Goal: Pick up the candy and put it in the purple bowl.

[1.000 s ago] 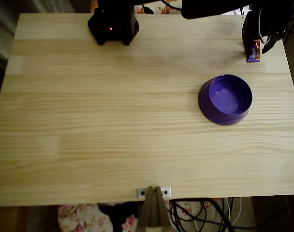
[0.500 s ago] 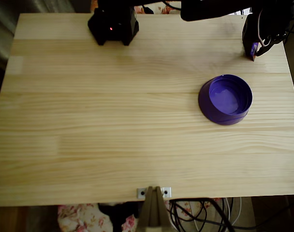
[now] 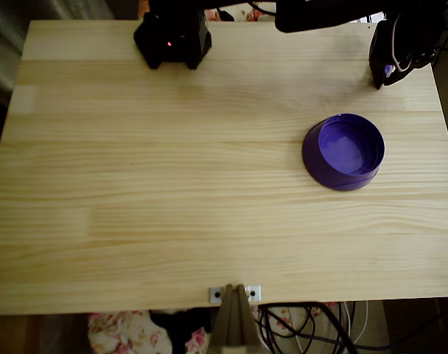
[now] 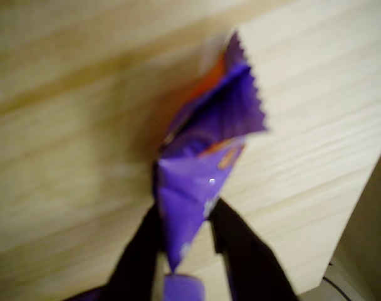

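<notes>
Purple-wrapped, with a flash of orange, the candy [image 4: 203, 169] is pinched between the two dark fingers [image 4: 244, 251] of the gripper [image 4: 185, 241], jaws narrow on its lower end, above the pale wooden table [image 4: 65, 125]. In the overhead view the gripper [image 3: 388, 70] sits near the table's far right corner, apart from the purple bowl [image 3: 343, 151].
</notes>
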### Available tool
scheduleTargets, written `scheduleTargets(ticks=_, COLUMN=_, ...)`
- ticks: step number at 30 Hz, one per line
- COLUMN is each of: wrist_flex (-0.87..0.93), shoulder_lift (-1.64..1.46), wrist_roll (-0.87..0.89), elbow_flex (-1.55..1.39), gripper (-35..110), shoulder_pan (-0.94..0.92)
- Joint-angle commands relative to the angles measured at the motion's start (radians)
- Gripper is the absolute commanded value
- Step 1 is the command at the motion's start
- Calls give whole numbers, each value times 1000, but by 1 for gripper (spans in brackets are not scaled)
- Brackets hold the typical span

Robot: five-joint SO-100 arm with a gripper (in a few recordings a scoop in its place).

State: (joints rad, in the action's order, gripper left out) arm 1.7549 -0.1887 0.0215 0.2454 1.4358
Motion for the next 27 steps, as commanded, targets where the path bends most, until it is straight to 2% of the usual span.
scheduleTargets(ticks=1, wrist_flex=9, shoulder_lift=-78, wrist_roll=5, elbow_flex=35, gripper=4, shoulder_pan=-2)
scheduleTargets(ticks=6, wrist_flex=9, shoulder_lift=-67, wrist_roll=-20, elbow_flex=28, gripper=7, shoulder_pan=-6)
scheduleTargets(ticks=13, wrist_flex=9, shoulder_lift=-178, wrist_roll=-46, elbow_flex=-152, gripper=39, shoulder_pan=-5)
scheduleTargets(ticks=17, wrist_flex=9, shoulder_lift=-259, wrist_roll=-51, elbow_flex=-250, gripper=30, shoulder_pan=11)
scheduleTargets(ticks=27, wrist_flex=5, shoulder_lift=-538, wrist_roll=-112, elbow_flex=-632, gripper=30, shoulder_pan=5)
